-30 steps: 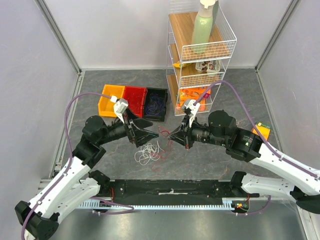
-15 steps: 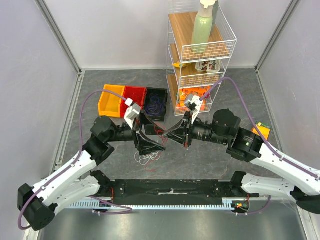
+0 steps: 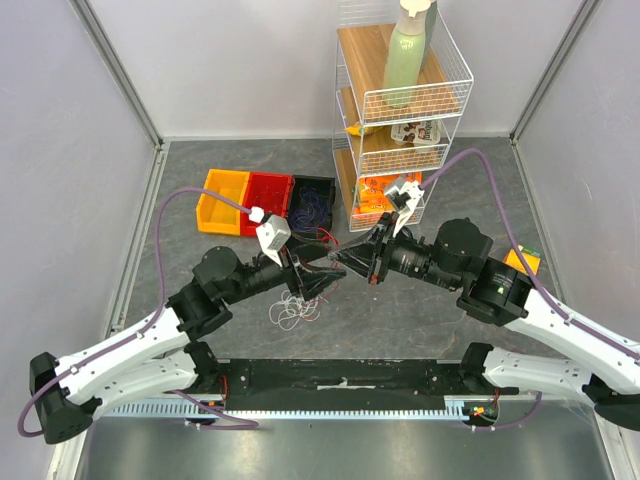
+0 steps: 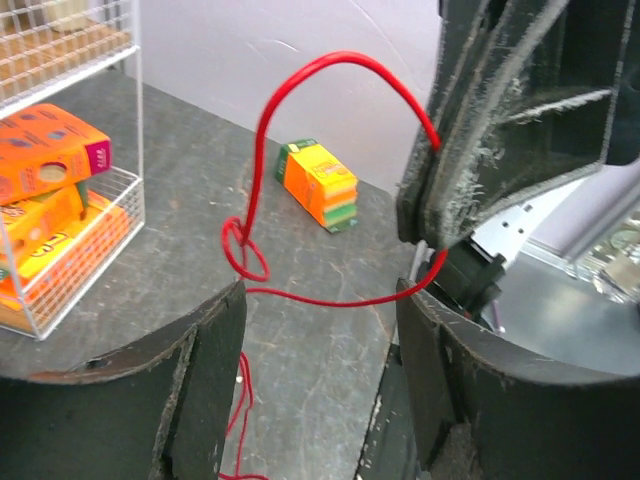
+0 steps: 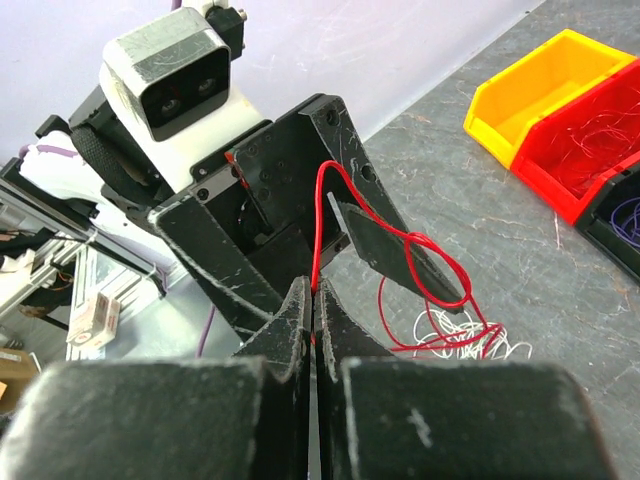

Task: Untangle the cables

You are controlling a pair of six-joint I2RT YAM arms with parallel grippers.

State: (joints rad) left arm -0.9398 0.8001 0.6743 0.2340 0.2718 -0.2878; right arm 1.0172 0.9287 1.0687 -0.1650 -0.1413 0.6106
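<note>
Right gripper (image 5: 312,292) is pinched fully closed on the red cable (image 4: 240,240), just in front of the wire rack (image 3: 440,95) and toward its left. Facing it tip to tip, the left gripper (image 4: 320,330) has its jaws apart and grips nothing; the red cable's knotted loop hangs in the gap between them. Below both, farther out from the rack, a loose white cable clump (image 3: 293,308) lies on the table. An orange box (image 3: 522,262) lies off the rack's right front. Left of the rack's foot sit a black bin (image 3: 312,181) holding purplish cables (image 3: 314,210), a red bin (image 3: 270,190) and a yellow bin (image 3: 222,200). A green bottle (image 3: 405,50) stands on the rack's top shelf.
</note>
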